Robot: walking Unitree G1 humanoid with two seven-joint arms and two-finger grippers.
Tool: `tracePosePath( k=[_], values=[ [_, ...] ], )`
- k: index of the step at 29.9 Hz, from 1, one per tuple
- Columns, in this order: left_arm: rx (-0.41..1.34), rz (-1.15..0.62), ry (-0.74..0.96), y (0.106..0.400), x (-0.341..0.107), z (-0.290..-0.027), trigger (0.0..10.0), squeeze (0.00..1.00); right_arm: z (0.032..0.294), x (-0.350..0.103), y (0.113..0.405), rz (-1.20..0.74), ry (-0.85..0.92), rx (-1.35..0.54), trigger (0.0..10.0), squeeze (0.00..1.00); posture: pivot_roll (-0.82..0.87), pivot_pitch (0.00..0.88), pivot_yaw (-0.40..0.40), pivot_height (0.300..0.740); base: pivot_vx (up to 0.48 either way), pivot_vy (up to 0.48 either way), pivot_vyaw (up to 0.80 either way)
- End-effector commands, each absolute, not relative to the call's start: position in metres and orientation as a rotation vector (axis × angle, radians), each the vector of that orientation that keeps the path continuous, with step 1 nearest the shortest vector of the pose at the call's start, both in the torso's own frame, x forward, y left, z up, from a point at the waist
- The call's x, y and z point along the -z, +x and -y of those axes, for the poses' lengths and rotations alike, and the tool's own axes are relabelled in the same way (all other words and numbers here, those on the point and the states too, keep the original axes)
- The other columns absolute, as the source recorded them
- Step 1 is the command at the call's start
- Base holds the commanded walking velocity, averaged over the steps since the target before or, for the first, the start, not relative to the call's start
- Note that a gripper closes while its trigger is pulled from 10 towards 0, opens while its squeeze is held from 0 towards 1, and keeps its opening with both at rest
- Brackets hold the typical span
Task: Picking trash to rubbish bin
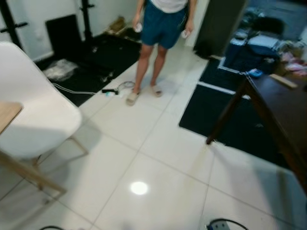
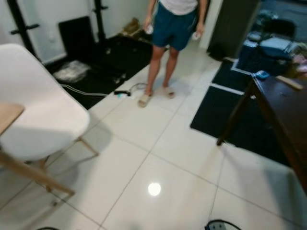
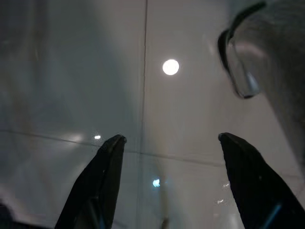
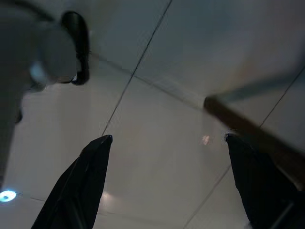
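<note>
in the left eye view a person in blue shorts and sandals stands on the white tiled floor at the far side of the room, arms down, a small pale thing in each hand; i cannot tell what those things are. just beside the person's feet, on the robot's left of them, a thin cable with a small dark plug lies at the edge of a black mat. farther to the left of the person, on that same mat, sits a crumpled clear plastic bag, the one thing here that looks like trash; no rubbish bin can be made out. a white shell chair on pale wooden legs stands well nearer than the person and to the left, with the corner of a light wooden counter in front of it. to the right of the person a dark wooden counter on slanted legs stands partly over a second black mat, a small blue thing near its far corner. the right eye view gives the same scene, with the bag again left of the person, well apart from them. in the left wrist view the left gripper hangs over the bare tiles, jaws released and wide apart with nothing between them. in the right wrist view the right gripper is likewise spread apart and holds nothing, over the tiles, with a brown wooden leg crossing the floor beyond one finger.
</note>
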State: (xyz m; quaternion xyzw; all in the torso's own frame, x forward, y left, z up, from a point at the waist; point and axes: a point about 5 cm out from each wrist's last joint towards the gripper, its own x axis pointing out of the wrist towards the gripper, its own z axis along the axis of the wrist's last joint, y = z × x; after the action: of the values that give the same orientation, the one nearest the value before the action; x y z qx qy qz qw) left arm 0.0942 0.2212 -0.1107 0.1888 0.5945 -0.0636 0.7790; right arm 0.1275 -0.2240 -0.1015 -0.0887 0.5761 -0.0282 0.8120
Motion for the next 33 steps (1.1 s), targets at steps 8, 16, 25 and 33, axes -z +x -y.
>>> tracePosePath(
  k=[8,16,25,33],
  values=[
    [0.128,-1.300,0.366,0.0901,0.1130,-0.2147,10.0,0.00,0.2244,0.1019,0.1261,-1.240,-0.186,0.062,10.0,0.00,0.08,0.085,-0.040,0.740,0.000,0.000,-0.80],
    [0.118,-1.303,0.347,0.0896,0.1134,-0.2132,10.0,0.00,0.2241,0.1017,0.1271,-1.237,-0.184,0.062,10.0,0.00,0.08,0.087,-0.037,0.740,0.000,0.000,-0.80],
    [0.108,-1.301,0.331,0.0917,0.1129,-0.2139,10.0,0.00,0.2256,0.1022,0.1244,-1.242,-0.181,0.066,10.0,0.00,0.07,0.086,-0.033,0.740,0.000,0.000,-0.80],
    [0.098,-1.302,0.316,0.0927,0.1123,-0.2157,10.0,0.00,0.2253,0.1030,0.1222,-1.246,-0.181,0.065,10.0,0.00,0.07,0.085,-0.033,0.740,0.000,0.000,-0.80]
  ],
)
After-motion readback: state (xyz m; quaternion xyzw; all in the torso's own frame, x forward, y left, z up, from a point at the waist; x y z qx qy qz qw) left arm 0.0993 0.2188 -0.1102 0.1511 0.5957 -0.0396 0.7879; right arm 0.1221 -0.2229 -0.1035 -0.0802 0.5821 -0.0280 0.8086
